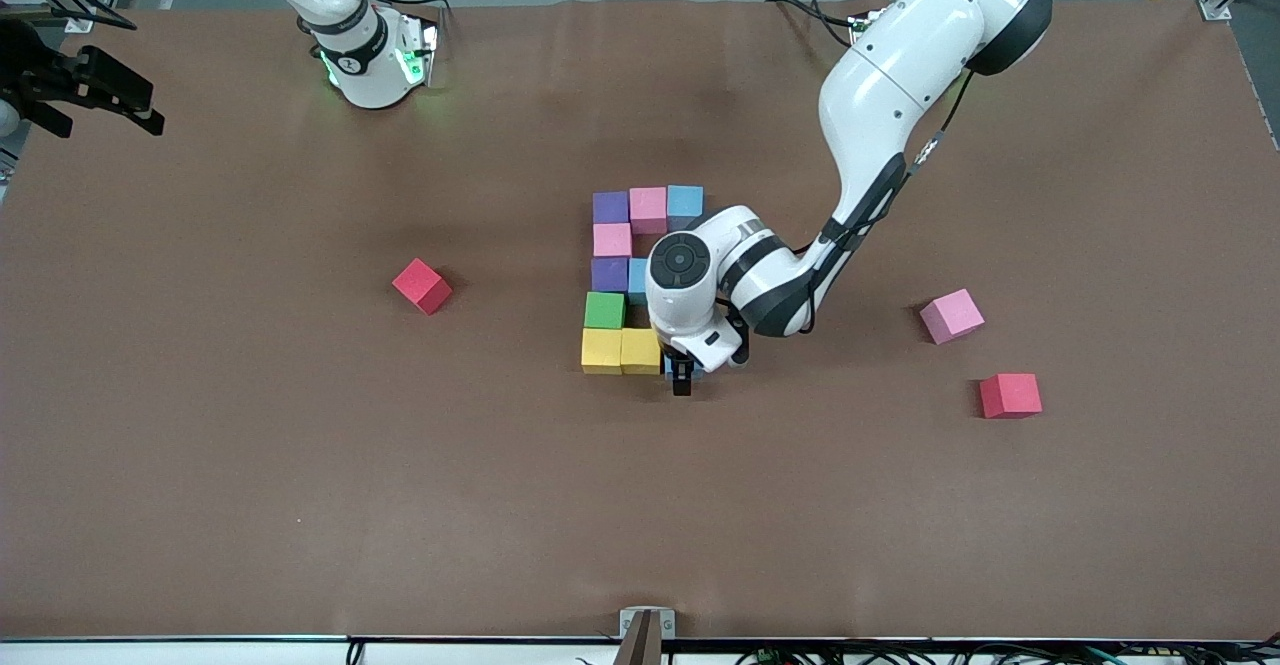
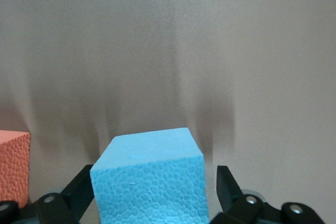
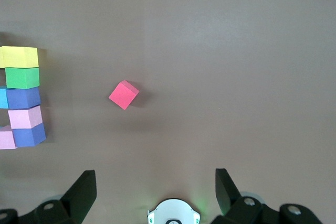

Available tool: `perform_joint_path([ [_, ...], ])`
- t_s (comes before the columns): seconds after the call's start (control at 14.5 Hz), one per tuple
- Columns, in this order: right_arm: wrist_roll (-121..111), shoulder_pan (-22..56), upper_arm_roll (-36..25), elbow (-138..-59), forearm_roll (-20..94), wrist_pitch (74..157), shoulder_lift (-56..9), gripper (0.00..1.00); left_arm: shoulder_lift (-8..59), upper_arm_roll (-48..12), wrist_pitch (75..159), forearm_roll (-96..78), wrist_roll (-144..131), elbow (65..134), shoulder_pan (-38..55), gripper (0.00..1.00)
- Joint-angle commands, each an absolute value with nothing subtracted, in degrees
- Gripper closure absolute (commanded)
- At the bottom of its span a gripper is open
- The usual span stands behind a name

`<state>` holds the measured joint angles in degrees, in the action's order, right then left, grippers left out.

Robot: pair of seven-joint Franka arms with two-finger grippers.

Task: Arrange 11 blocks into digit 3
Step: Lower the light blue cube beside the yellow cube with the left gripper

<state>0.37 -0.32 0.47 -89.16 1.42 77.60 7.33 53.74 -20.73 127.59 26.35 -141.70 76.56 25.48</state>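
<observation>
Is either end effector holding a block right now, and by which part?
No. The left end effector stands open around the light blue block, fingers apart from its sides; the right end effector is open, empty.

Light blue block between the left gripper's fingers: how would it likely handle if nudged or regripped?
The light blue block shows a pebbled foam surface, so probably light and slightly squashy. Flat faces and square edges suggest it slides rather than rolls. The left gripper stands open around it.

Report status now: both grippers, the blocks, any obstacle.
Left gripper open, fingers astride light blue foam cube beside yellow foam cubes. Right gripper open, waiting at table edge. Nothing blocking.
</observation>
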Motion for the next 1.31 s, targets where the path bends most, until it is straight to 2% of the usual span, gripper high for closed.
perform_joint_path([
  [0.0,-0.1,0.2,-0.5,-89.9,1.9,77.7,8.1,0.0,52.4,-20.5,125.9,27.7,-142.6,77.0,26.0,0.0],
  [0.62,-2.6,0.1,-0.3,-89.8,0.4,81.8,8.0,0.0,51.9,-21.2,124.3,27.5,-136.2,76.8,26.5,0.0],
  [1.24,-2.3,-0.4,-0.4,-90.4,1.1,78.7,8.2,0.0,50.7,-21.5,124.2,27.5,-135.9,76.6,26.4,0.0],
])
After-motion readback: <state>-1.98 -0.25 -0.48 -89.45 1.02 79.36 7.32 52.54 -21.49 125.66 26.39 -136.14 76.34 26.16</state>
